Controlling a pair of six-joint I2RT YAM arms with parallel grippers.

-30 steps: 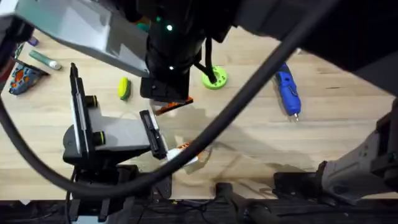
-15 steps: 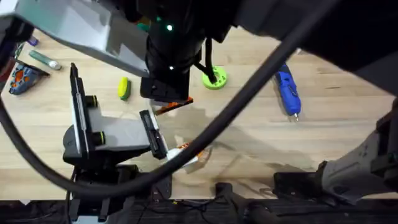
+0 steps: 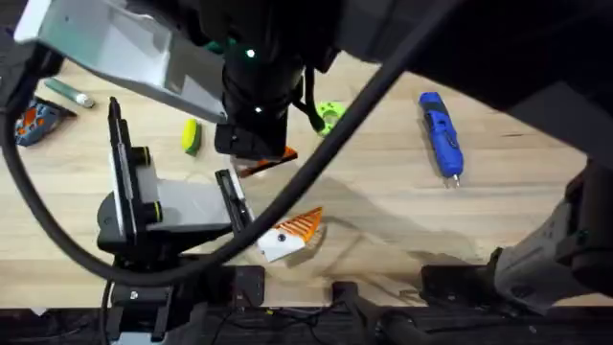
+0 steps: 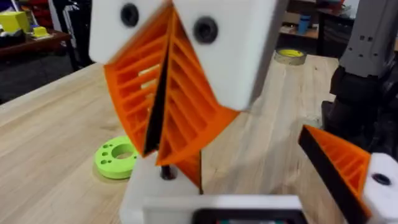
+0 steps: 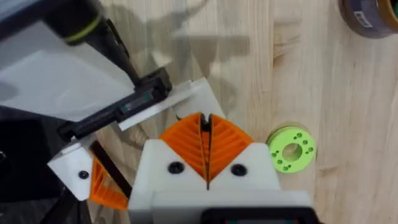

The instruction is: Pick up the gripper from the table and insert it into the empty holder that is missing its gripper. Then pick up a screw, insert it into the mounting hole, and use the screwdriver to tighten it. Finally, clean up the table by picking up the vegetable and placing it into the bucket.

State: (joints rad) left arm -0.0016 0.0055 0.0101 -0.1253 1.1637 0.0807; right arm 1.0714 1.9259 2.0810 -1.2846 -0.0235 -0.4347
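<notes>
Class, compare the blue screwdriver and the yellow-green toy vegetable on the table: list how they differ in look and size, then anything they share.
The screwdriver is blue; the vegetable is yellow-green. The screwdriver is long and pen-shaped with a grey metal tip; the vegetable is a short, stubby oval. The screwdriver lies towards the right arm's side of the table; the vegetable lies towards the left arm's side. Both lie flat on the wood, untouched by either arm.

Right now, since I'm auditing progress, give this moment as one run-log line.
right gripper: shut | screwdriver: lying on table | vegetable: on table | green disc: on table
</notes>
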